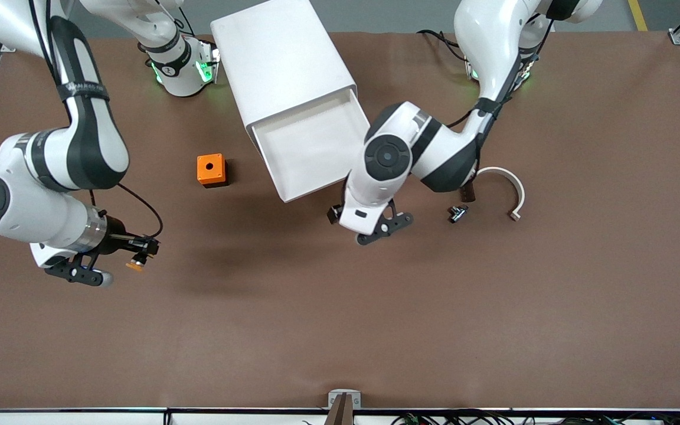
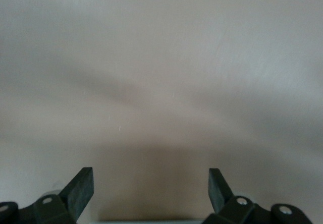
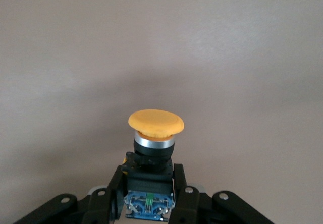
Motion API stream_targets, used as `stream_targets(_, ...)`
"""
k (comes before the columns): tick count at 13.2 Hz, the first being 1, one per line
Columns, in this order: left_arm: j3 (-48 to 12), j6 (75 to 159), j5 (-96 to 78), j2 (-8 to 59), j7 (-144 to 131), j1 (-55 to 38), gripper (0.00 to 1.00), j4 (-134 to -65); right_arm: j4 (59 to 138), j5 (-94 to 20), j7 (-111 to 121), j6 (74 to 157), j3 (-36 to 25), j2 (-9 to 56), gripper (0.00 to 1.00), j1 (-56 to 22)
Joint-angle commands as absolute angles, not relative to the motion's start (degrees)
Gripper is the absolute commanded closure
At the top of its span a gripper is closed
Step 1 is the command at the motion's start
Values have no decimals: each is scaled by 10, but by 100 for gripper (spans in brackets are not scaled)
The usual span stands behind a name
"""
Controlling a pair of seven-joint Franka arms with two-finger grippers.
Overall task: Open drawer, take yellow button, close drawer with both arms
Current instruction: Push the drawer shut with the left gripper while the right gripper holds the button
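My right gripper (image 3: 149,186) is clenching the button (image 3: 154,138) by its black body: smooth, domed orange-yellow cap, a silver ring under it, a blue-green rear between my fingers (image 3: 182,193). In the front view that gripper (image 1: 139,251) is hanging over bare brown table (image 1: 316,307) toward the right arm's end, with the button (image 1: 136,265) cap-down and the forearm lying nearly level. My left gripper (image 2: 151,193) is hovering with its jaws spread wide and nothing between them, its dark wedge-shaped fingers (image 2: 81,188) apart. In the front view it (image 1: 346,221) is sitting just beside the front lip of the drawer (image 1: 310,147), a shallow, smooth white plastic tray standing pulled out of the boxy white cabinet (image 1: 278,59). An orange cube (image 1: 211,170) is resting near the drawer.
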State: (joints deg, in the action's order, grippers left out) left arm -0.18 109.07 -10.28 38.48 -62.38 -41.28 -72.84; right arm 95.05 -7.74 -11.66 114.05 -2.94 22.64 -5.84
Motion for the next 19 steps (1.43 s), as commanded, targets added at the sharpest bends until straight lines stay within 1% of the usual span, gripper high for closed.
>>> stream_targets(1, -2, 1064, -89, 369, -670, -443, 0, -739, 964, -96, -49, 1157, -17, 247, 99, -22)
stream_targets(6, -4, 1037, -90, 368, -722, -504, 0, -747, 969, -116, 71, 1222, -17, 322, 98, 20)
stream_targets(9, -14, 1027, -95, 370, -757, -534, 0, -748, 977, -116, 77, 1276, -17, 360, 98, 19)
stream_targets(11, -17, 1027, -96, 371, -787, -557, 0, -748, 978, -116, 78, 1281, -17, 368, 97, 17)
stream_targets(13, -35, 1027, -106, 372, -814, -562, 0, -751, 978, -116, 79, 1282, -17, 379, 90, 17)
stream_targets(14, -44, 1027, -108, 372, -830, -562, 0, -762, 977, -116, 78, 1282, -17, 380, 86, 17)
stream_targets(16, -60, 1027, -108, 373, -853, -562, 0, -764, 976, -116, 77, 1284, -17, 383, 69, 16)
stream_targets(18, -65, 1026, -108, 373, -874, -561, 0, -772, 976, -116, 76, 1284, -17, 383, 38, 17)
stream_targets(19, -64, 1018, -108, 371, -875, -554, 0, -775, 976, -116, 71, 1285, -17, 383, 27, 16)
